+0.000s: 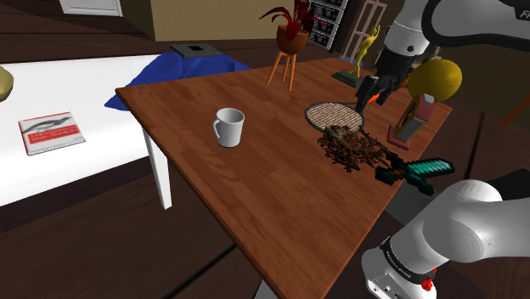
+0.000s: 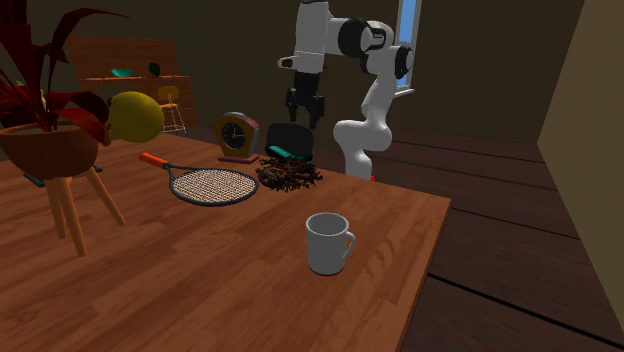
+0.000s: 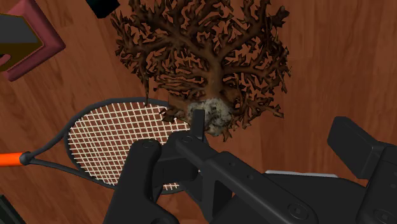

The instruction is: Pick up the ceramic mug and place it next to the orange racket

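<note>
White mug (image 1: 228, 127) stands well apart from the orange-handled racket (image 1: 334, 115), so I judge my gripper (image 1: 370, 95), jaws open and empty above the racket, has yet to fetch it.

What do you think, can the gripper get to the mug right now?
Probably yes. The mug stands upright, alone on bare table, with nothing around or over it. The gripper hangs open above the racket and twiggy clump, so it would only need to swing across.
</note>
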Action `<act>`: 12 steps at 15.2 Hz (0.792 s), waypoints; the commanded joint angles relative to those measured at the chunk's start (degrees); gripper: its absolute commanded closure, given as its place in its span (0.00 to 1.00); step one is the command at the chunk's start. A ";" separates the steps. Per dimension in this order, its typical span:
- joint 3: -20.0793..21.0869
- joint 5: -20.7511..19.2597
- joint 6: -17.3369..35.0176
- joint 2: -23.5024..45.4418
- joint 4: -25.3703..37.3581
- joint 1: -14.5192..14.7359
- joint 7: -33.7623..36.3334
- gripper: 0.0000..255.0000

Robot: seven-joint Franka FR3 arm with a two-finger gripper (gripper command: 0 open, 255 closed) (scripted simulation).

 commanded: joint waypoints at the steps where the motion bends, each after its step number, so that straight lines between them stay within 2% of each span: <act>1: 0.00 0.00 0.00 0.00 0.00 0.00 0.00 0.00; 12: 6.22 6.38 12.13 17.76 5.79 3.54 9.00 0.00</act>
